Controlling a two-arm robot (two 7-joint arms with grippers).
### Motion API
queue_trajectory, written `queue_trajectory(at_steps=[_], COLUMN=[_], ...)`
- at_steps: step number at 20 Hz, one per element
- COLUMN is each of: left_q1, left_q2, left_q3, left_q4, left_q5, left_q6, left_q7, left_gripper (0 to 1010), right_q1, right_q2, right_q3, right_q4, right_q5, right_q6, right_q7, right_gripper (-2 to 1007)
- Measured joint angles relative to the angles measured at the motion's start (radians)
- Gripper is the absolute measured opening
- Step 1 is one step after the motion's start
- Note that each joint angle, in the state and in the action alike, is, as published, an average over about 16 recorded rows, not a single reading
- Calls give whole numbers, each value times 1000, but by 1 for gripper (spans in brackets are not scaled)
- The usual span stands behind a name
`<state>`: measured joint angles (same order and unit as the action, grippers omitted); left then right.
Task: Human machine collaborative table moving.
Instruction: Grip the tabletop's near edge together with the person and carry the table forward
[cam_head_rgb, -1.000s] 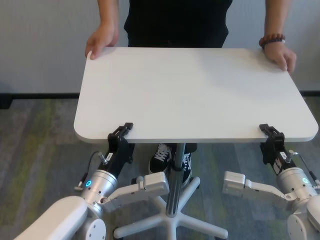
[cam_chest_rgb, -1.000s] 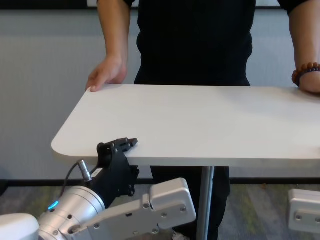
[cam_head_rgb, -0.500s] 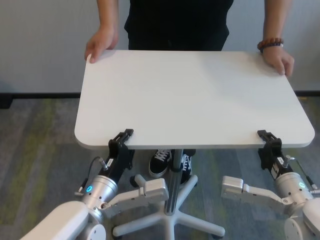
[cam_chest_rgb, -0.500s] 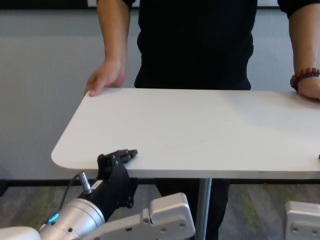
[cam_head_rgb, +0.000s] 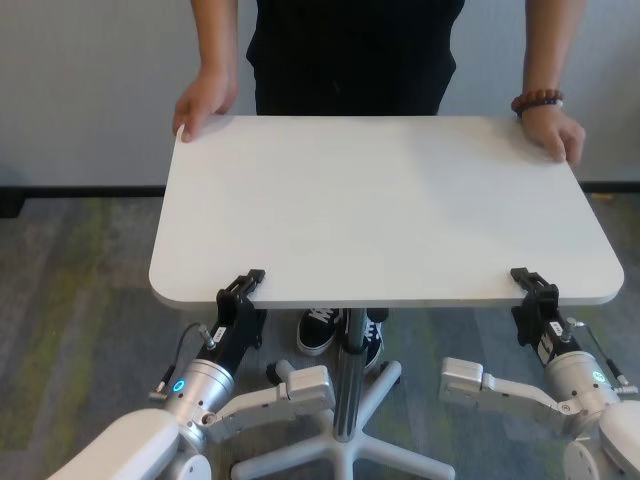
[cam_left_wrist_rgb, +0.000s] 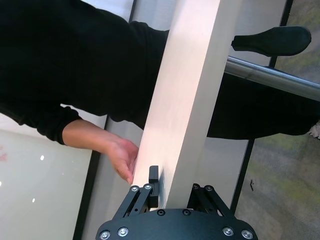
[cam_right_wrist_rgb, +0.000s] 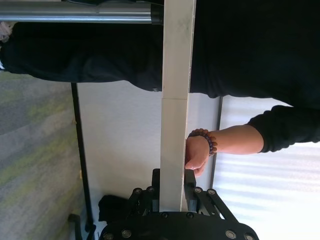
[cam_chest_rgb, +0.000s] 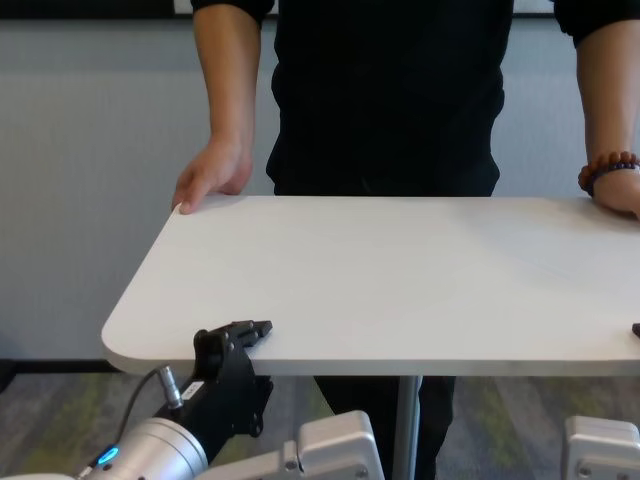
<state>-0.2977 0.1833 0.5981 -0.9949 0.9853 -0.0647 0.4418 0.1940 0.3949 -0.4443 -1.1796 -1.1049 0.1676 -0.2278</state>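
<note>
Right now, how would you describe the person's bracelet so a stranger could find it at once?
Start at the large white table; the human stands at its far edge, holding both far corners. Look at the corner on the robot's right: the bracelet circles that wrist, just above the tabletop. It is brown beads, and the other wrist is bare.

Surroundings: carpet, wall, skirting

Grey carpet (cam_head_rgb: 70, 300) streaked with yellow-green is seen across the floor. A plain pale wall (cam_head_rgb: 90, 90) is seen behind, edged at its foot by a dark skirting strip (cam_head_rgb: 85, 189). A dark object (cam_head_rgb: 8, 203) is partly cut off at the far left edge, against the wall's foot.
</note>
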Motion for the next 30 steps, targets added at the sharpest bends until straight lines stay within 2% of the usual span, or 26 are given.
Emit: queue_trajectory(at_steps=[11, 18, 30], left_q1=[-22, -34, -36], left_q2=[-15, -24, -26], left_q3=[15, 14, 8], left_q4=[79, 122, 137], left_q5=[4, -14, -33], left_q6=[-9, -30, -52], left_q7=[24, 29, 30], left_gripper=[289, 289, 291], right_q1=[20, 27, 27], right_q2=[-15, -25, -32], right_q3=[-12, -10, -4], right_q4=[59, 81, 88], right_q5=[12, 22, 30], right_q6=[-14, -13, -8], right_q7=[-30, -52, -63], right_gripper=[260, 259, 259])
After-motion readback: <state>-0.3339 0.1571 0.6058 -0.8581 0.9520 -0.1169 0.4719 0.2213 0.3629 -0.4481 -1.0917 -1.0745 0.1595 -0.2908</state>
